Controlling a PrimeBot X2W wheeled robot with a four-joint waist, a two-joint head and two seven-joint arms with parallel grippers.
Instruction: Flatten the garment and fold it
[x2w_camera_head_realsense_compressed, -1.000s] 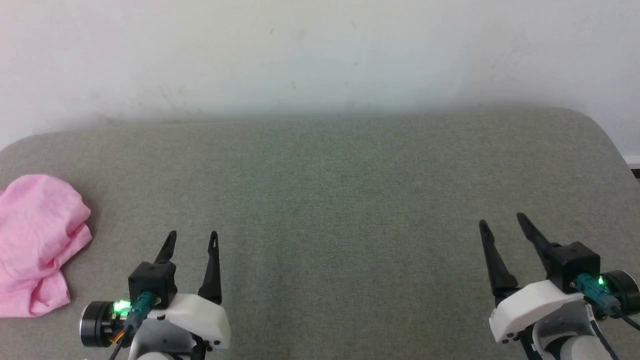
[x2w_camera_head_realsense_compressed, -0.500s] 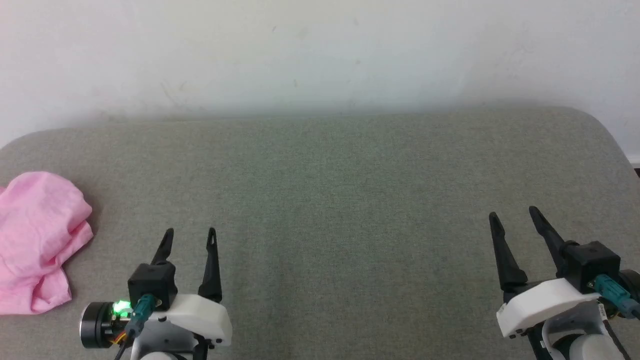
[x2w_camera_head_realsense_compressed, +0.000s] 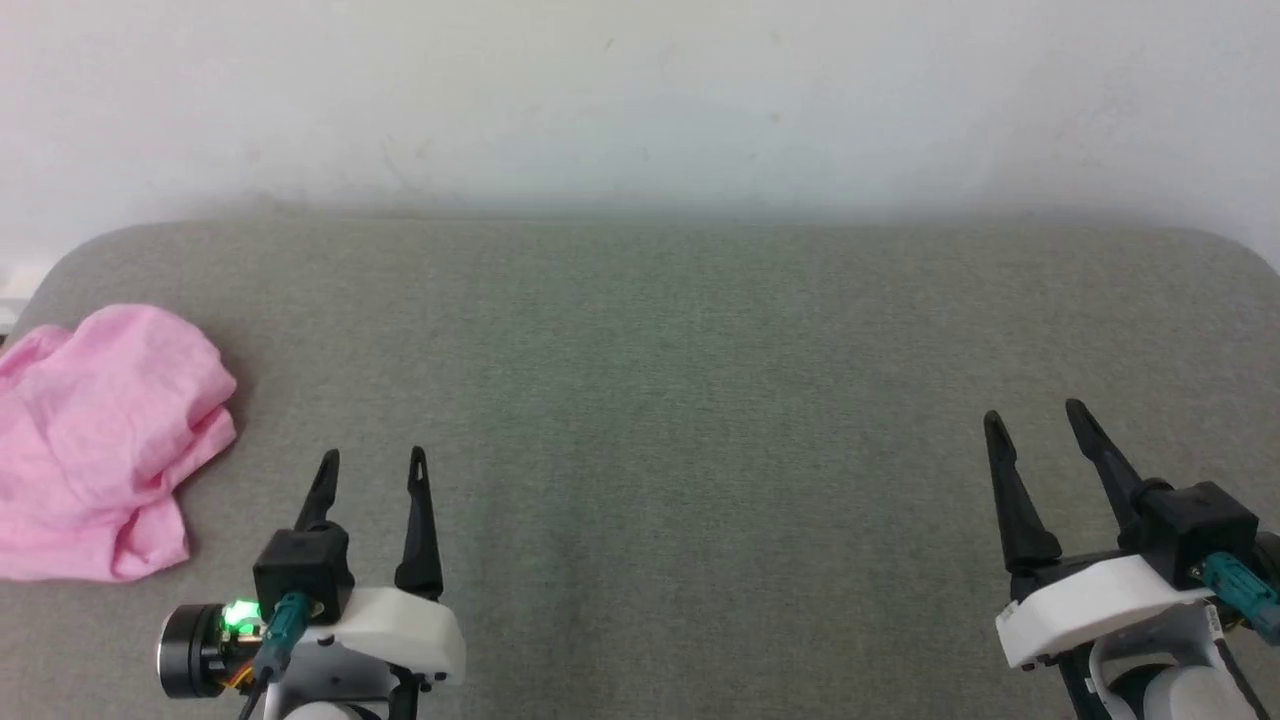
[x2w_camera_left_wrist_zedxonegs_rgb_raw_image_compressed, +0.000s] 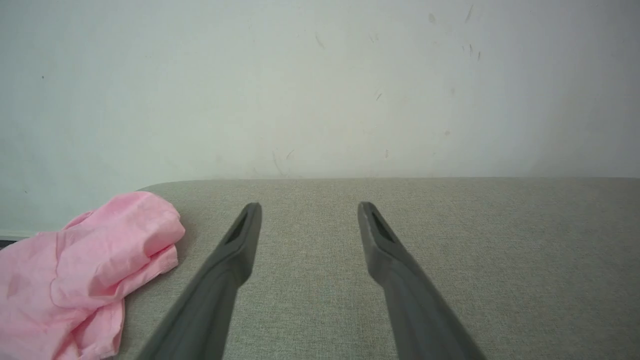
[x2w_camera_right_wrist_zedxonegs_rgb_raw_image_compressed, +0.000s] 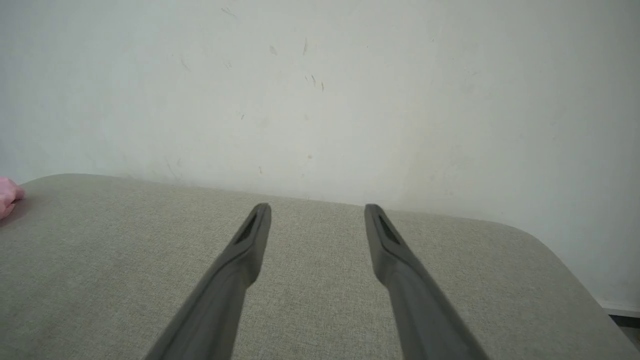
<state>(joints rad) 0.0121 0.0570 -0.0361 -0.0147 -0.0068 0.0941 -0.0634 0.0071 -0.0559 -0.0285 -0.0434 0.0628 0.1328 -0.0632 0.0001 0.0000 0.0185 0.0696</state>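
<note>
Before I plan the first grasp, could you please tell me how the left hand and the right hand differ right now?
The left hand sits close beside the crumpled pink garment; the right hand is far across the grey cushion. The left hand's fingers point roughly straight up the head view; the right hand's lean leftward. Both are open, empty and clear of the garment.

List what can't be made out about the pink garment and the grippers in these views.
- Head view: the garment is cut by the left edge, and its crumpled folds hide the waistband and leg openings.
- Left wrist view: the left and bottom edges cut it off.
- Right wrist view: the left edge leaves just a pink sliver.
- Head view: the right gripper has its body cut by the bottom right corner.
</note>
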